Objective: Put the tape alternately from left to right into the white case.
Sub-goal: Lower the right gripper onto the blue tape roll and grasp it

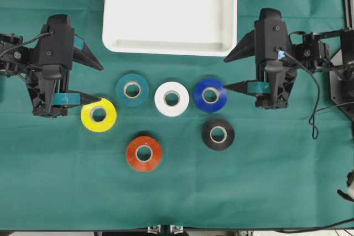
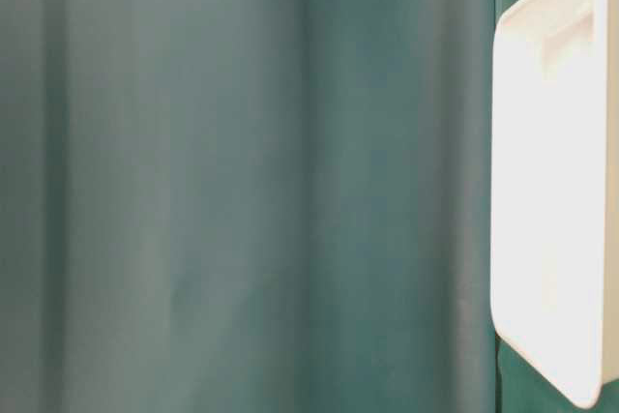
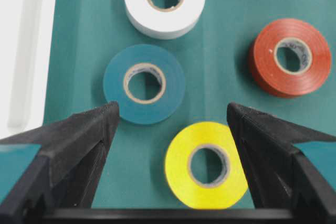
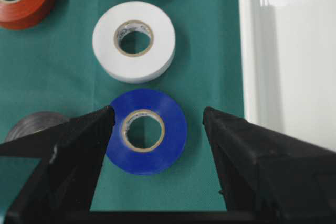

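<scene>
We have all six rolls lying flat on the green cloth (image 1: 55, 192), none yet in the white case (image 1: 169, 48), which sits empty at the far edge between our two arms. Our left gripper (image 1: 91, 81) hangs with its fingers spread wide, and its wrist view shows the yellow roll (image 3: 206, 165) framed between the two tips, which suggests we take that leftmost roll first. Our right gripper (image 1: 233, 73) is likewise spread, with the blue roll (image 4: 146, 130) centred between its fingers, so it looks lined up for the alternating turn from the other side. Neither gripper touches a roll so far as we can see. The teal roll (image 1: 132, 89) and white roll (image 1: 171, 99) lie between those two in a row, while the orange-red roll (image 1: 144, 153) and black roll (image 1: 218, 134) lie nearer the front, well apart from the case.
</scene>
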You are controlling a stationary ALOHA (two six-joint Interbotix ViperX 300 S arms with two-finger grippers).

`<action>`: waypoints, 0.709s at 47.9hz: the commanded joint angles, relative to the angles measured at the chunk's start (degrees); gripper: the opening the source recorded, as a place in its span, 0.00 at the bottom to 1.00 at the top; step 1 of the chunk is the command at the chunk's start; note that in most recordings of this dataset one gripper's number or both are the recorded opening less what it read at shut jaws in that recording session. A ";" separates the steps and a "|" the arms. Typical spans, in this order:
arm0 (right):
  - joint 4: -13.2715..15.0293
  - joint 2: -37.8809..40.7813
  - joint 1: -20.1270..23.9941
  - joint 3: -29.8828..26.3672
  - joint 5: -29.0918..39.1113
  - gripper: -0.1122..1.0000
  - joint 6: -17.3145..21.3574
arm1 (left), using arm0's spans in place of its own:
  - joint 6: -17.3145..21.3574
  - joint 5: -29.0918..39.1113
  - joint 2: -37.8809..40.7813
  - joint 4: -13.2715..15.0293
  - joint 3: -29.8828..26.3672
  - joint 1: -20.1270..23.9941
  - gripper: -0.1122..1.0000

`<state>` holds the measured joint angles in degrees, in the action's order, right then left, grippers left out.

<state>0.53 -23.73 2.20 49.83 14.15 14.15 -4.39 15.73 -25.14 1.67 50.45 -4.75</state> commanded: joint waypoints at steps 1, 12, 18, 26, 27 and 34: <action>-0.09 0.53 0.35 -1.85 -0.35 0.80 0.09 | -0.09 -0.18 -0.35 0.09 -1.14 -0.18 0.85; -0.09 3.52 0.88 -3.52 0.26 0.80 0.09 | -1.41 -0.18 -0.35 0.09 -1.05 -0.18 0.85; -0.09 5.19 1.41 -4.13 0.79 0.80 0.09 | -2.72 -0.18 -0.35 0.09 -0.70 -0.18 0.85; 0.00 8.26 2.02 -5.45 1.93 0.80 0.09 | -2.81 -0.18 -0.26 0.09 -0.44 -0.18 0.85; 0.00 8.61 2.11 -5.71 2.20 0.80 0.09 | -2.81 -0.18 -0.26 0.09 -0.44 -0.18 0.85; 0.09 11.60 2.37 -7.38 4.66 0.80 0.00 | -2.81 -0.18 -0.35 0.09 -0.35 -0.18 0.85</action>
<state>0.53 -12.83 4.31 44.47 17.93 14.15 -7.21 15.73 -25.05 1.67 50.63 -4.83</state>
